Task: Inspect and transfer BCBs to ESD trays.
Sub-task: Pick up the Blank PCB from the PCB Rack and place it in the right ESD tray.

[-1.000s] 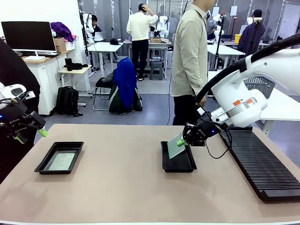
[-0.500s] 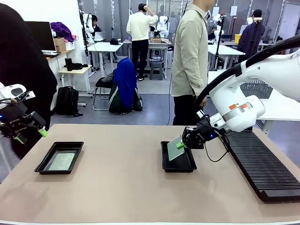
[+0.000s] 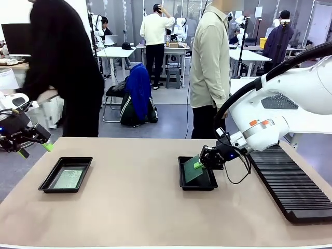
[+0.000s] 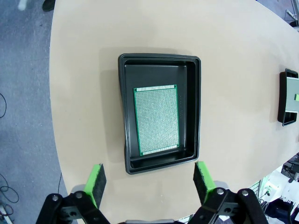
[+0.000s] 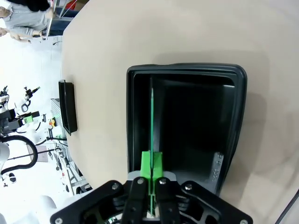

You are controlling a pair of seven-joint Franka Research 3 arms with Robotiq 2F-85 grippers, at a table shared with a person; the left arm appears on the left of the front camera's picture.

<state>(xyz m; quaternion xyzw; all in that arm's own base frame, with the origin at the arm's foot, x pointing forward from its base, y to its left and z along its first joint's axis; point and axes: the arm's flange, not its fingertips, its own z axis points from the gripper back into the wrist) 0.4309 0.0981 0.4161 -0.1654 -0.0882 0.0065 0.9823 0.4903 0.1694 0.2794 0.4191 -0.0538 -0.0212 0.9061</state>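
Note:
My right gripper [image 3: 199, 164] is shut on a green BCB [image 3: 193, 169], held tilted with its lower edge down inside the right ESD tray [image 3: 185, 184]. In the right wrist view the BCB [image 5: 152, 121] shows edge-on between the pads [image 5: 146, 165], over that ESD tray [image 5: 231, 112]. Another BCB [image 3: 68, 178] lies flat in the left ESD tray [image 3: 50, 179]. High off the table's left edge, my left gripper [image 3: 33, 146] hangs open and holds nothing. Its wrist view looks down on that ESD tray [image 4: 194, 98] and its BCB [image 4: 156, 119] between the fingertips [image 4: 96, 179].
A long black slotted rack [image 3: 284, 181] lies along the table's right side. A person in black [image 3: 62, 67] stands behind the far left corner, and another in a beige shirt [image 3: 210, 57] stands beyond the far edge. The middle of the table [image 3: 135, 202] is bare.
My right gripper has moved down and a little left, lowering the tilted BCB further into the right tray. The person in black has walked in behind the left corner. My left gripper stays put.

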